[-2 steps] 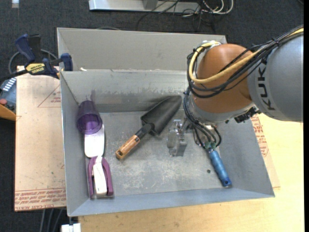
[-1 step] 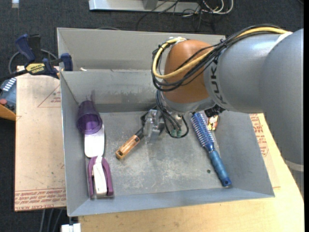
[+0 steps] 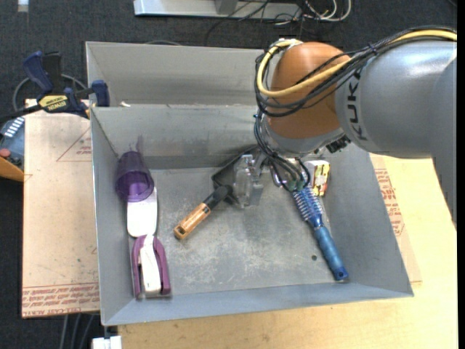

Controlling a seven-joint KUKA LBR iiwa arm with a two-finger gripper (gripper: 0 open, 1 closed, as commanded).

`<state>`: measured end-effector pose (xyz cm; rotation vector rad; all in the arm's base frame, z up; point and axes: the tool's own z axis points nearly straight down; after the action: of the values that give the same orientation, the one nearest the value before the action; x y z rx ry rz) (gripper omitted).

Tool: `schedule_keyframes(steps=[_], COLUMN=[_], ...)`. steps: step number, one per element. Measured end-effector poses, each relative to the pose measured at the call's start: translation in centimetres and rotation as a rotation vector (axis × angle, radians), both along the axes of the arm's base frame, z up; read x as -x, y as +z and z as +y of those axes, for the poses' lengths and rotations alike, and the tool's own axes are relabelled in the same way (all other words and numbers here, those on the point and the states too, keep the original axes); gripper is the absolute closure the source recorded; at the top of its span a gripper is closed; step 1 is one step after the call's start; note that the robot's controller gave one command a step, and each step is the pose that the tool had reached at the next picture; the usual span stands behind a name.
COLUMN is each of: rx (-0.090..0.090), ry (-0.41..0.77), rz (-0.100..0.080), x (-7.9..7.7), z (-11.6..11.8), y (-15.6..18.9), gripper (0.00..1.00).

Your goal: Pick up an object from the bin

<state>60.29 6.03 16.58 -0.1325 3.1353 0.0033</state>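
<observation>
tool near the gripper: a brush-like tool (image 3: 195, 220) with a light brown wooden handle and a black head is seen in the middle of the bin floor. it is laid slantwise, the handle end towards the front left and the black head towards the back right.
gripper (image 3: 248, 187): it is lowered to the black head of this tool, touching it or just above it; which one cannot be told.
gripper state: whether it is open or closed cannot be told, and no thing is seen to be held by it.
arm: the grey arm with its orange cover (image 3: 301, 86) and cables is reached in from the right, above the back right part of the bin.
blue brush (image 3: 325, 247): it is laid just to the right of the gripper, with a blue handle pointed to the front right corner and a bristled part near the arm.
yellow packet (image 3: 320, 177): it is partly hidden beside the arm, close to the bristled end.
left side: a purple cup (image 3: 133, 177) is laid on its side along the left wall, well apart from the gripper. a white oval piece (image 3: 142, 217) is in front of it, then a purple and white stapler-like thing (image 3: 149, 267).
bin (image 3: 254, 267): grey metal, with sloped walls.
</observation>
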Motion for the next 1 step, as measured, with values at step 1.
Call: schedule_keyframes(steps=[1], rx=[-0.009], ry=[-0.298], rz=[-0.004], x=[-5.48], z=[2.36], y=[-7.75], gripper=[1.0])
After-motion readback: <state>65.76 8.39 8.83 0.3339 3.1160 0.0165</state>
